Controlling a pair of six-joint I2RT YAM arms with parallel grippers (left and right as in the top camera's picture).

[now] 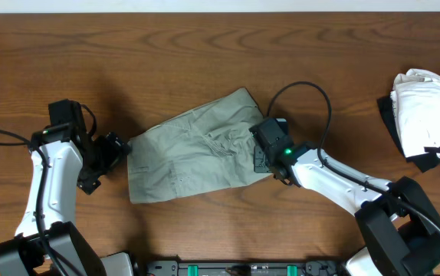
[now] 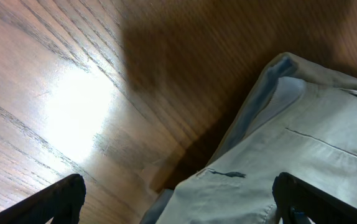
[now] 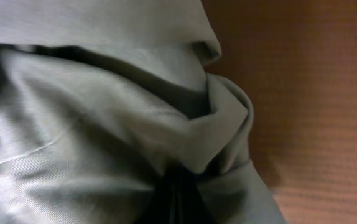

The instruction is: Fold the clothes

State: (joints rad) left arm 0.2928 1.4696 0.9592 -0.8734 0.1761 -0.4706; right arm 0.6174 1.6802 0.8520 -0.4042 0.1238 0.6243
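On right wrist view, right gripper [image 3: 175,196] pinching bunched clothes [image 3: 104,124], hidden overhead, left gripper [image 1: 113,159] spread.

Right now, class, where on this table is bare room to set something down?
Bare table: the far strip behind the clothes, and the gap between clothes and white cloth pile. Crowded: the middle, left gripper and right gripper at the clothes' ends.

A crumpled white cloth [image 1: 427,107] lies on the wooden table [image 1: 205,46].
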